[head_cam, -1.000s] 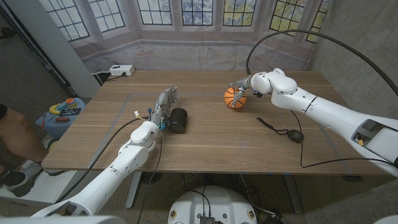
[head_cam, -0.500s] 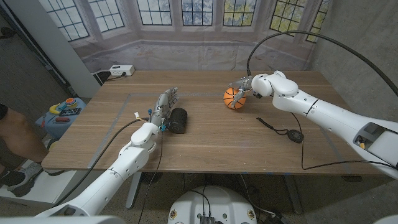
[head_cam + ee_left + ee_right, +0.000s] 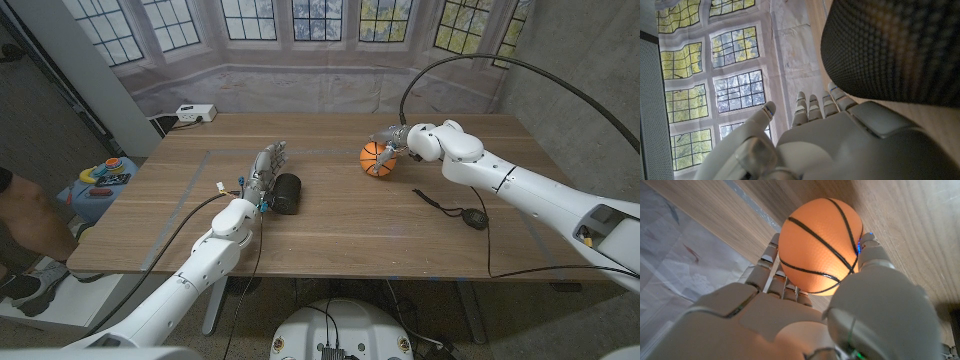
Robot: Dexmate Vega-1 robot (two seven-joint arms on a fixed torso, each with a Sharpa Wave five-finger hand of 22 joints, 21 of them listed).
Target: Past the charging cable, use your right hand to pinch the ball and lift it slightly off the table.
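The small orange basketball sits at the far right part of the wooden table, pinched by the right hand; in the right wrist view the thumb presses one side and the fingers the other. Whether it clears the wood cannot be told. The black charging cable lies nearer the robot. Well apart, the left hand stands with fingers straight, holding nothing, just beside a black cylindrical speaker.

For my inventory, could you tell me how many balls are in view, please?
1: the orange ball far right on the table, between the right hand's fingers. Others may be hidden.
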